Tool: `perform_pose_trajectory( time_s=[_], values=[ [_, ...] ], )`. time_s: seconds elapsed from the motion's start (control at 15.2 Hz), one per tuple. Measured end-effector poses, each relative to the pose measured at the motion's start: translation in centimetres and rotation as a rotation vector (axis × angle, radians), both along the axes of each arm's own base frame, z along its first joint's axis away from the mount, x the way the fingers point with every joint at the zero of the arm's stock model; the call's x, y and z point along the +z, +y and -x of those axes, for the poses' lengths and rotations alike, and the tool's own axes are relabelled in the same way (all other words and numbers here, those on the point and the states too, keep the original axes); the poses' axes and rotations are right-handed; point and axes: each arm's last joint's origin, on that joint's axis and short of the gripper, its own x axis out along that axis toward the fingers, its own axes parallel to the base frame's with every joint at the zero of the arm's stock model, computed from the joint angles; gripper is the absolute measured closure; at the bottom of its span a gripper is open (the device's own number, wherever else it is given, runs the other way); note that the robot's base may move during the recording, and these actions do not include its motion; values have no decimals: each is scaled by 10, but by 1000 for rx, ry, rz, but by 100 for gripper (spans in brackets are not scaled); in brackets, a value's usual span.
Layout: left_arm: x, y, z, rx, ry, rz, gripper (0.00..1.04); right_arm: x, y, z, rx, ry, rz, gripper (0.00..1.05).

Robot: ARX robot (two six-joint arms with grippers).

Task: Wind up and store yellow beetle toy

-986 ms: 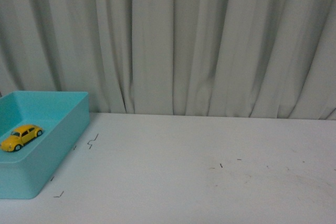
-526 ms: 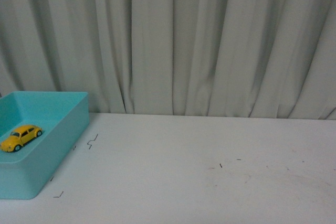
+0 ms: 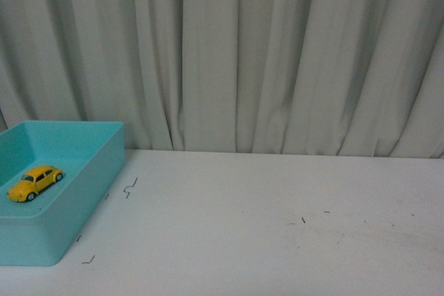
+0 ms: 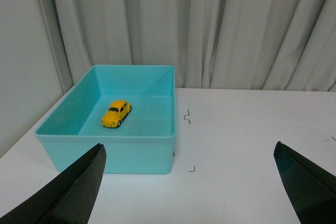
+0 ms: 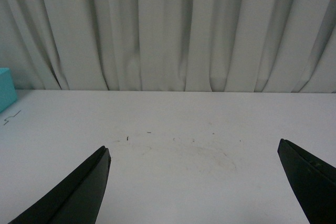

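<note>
The beetle [image 3: 35,183] sits on the floor of the teal bin [image 3: 104,171] at the lower left of the front frame, clear of the walls. Both pincers, left [image 4: 191,182] and right [image 5: 194,182], hang wide open and empty over the counter [image 3: 277,227]. The storing looks done; the sound move is to keep both pincers clear of the bin, leaving the toy alone.

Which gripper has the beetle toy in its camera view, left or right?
The left gripper: its view shows the beetle toy in the teal bin. The right gripper faces bare table, with only a bin corner showing.
</note>
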Motion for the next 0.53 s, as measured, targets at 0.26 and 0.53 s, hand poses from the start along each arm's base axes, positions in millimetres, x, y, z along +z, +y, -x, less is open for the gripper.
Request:
perform_pose_trajectory(
  time_s=[0.26, 0.53],
  values=[
    [0, 0, 0, 0, 0, 0, 7, 0, 0, 0, 0, 0, 0, 7],
    [0, 0, 0, 0, 0, 0, 7, 0, 0, 0, 0, 0, 0, 7]
  ],
)
